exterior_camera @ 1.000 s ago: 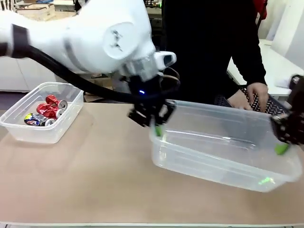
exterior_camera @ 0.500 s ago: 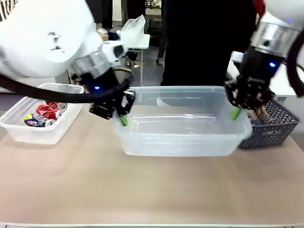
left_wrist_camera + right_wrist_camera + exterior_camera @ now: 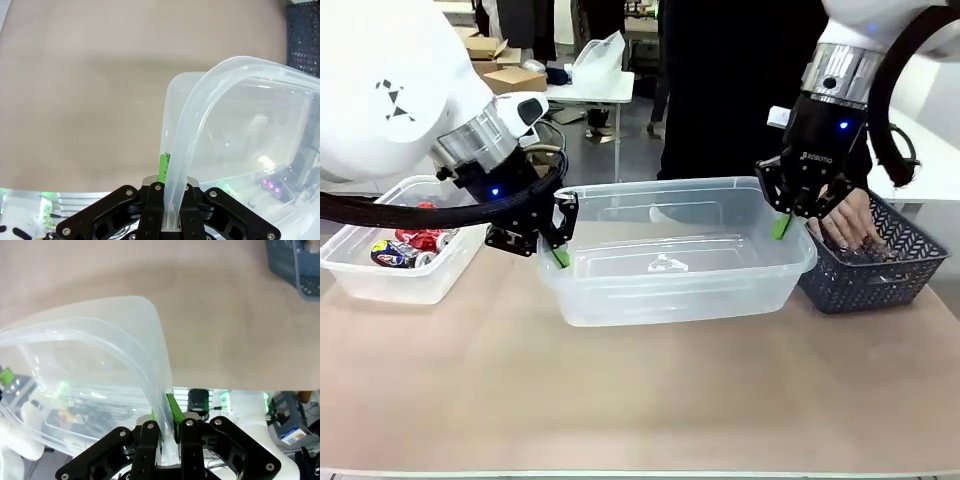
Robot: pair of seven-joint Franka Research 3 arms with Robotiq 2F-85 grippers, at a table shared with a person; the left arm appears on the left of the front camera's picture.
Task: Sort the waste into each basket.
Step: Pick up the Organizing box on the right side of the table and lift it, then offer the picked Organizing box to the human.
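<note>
"Where's the big clear tub (image 3: 670, 300)?"

"Over the middle of the table (image 3: 640, 400), long axis running left to right. One arm stands at each short end, so the tub lies straight between them."

"Are they holding it?"

"Both are. The left gripper (image 3: 558, 245) has its fingers closed on the flared rim at the left end. The right gripper (image 3: 781, 222) is pinched on the rim at the right end. Each wrist camera shows the rim rising between that gripper's own fingers, with a green pad against the plastic."

"Lifted or set down?"

"Lifted. Its base is well clear of the tabletop."

"What's around it?"

"A smaller tub (image 3: 360, 280) off to the left, just beyond the left gripper, with crushed cans (image 3: 415, 238) inside, red ones and a multicoloured one. On the right a dark mesh basket (image 3: 880, 285) sits just beside the big tub's right end, with a person's hand (image 3: 850, 222) reaching into it."

"So what does the next move turn on?"

"I'd say on the two ends travelling together. With one gripper at each end, neither arm is nearer than the other, and uneven motion would probably twist the rim. The right end has little room, with the basket and the hand so close. The left side looks freer."
</note>
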